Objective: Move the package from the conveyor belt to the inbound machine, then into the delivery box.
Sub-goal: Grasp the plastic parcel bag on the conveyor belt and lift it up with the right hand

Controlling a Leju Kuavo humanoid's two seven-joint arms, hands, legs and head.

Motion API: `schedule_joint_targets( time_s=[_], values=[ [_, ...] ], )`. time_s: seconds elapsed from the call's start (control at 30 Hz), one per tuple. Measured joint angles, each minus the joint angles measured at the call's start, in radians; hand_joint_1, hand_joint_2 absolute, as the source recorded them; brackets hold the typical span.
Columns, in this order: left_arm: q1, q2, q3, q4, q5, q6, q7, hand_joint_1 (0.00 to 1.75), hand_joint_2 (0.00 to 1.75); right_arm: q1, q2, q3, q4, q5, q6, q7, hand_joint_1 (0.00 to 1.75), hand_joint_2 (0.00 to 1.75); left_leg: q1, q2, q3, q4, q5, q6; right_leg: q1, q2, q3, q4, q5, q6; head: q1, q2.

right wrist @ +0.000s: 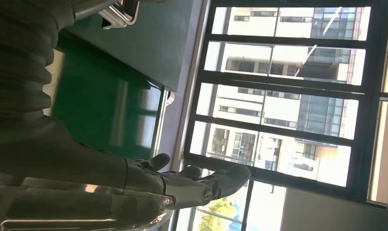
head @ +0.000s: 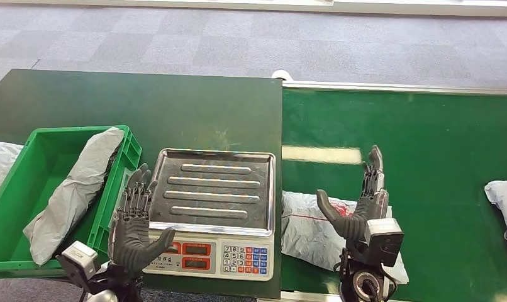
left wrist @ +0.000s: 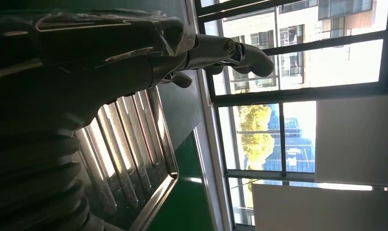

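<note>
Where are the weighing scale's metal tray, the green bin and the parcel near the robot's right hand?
metal tray (head: 214, 192), head view, ribbed middle.
green bin (head: 24, 182), head view, bare inner floor.
parcel (head: 307, 229), head view, grey wrapper left of the hand.

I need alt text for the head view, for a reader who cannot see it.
Two open dark robot hands, left hand and right hand, flank a steel-trayed weighing scale with nothing on it. A white plastic package lies on the green conveyor belt by the right hand; a grey bag rests in the green plastic crate.
</note>
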Motion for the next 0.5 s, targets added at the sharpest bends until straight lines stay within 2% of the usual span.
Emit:
schedule_joint_targets(
  time_s=[0.23, 0.37, 0.5],
  values=[
    [-0.02, 0.015, -0.025, -0.006, 0.023, -0.068, 0.044, 0.0, 1.75, -0.037, 0.026, -0.002, 0.005, 0.018, -0.003, 0.025, 0.0, 1.75, 0.0, 0.0, 0.0, 0.0, 0.0, 0.0, 0.0, 0.0, 0.0, 0.0, 0.0, 0.0, 0.0, 0.0],
    [-0.021, 0.028, -0.046, -0.029, 0.022, -0.058, 0.092, 0.0, 0.0, -0.051, 0.038, 0.001, 0.007, 0.029, -0.017, 0.041, 0.0, 1.75, 0.0, 0.0, 0.0, 0.0, 0.0, 0.0, 0.0, 0.0, 0.0, 0.0, 0.0, 0.0, 0.0, 0.0],
    [-0.041, 0.043, -0.086, -0.093, 0.023, 0.009, 0.194, 0.0, 0.0, -0.1, 0.051, 0.015, 0.032, 0.036, -0.048, 0.075, 0.0, 1.75, 0.0, 0.0, 0.0, 0.0, 0.0, 0.0, 0.0, 0.0, 0.0, 0.0, 0.0, 0.0, 0.0, 0.0]
  ],
)
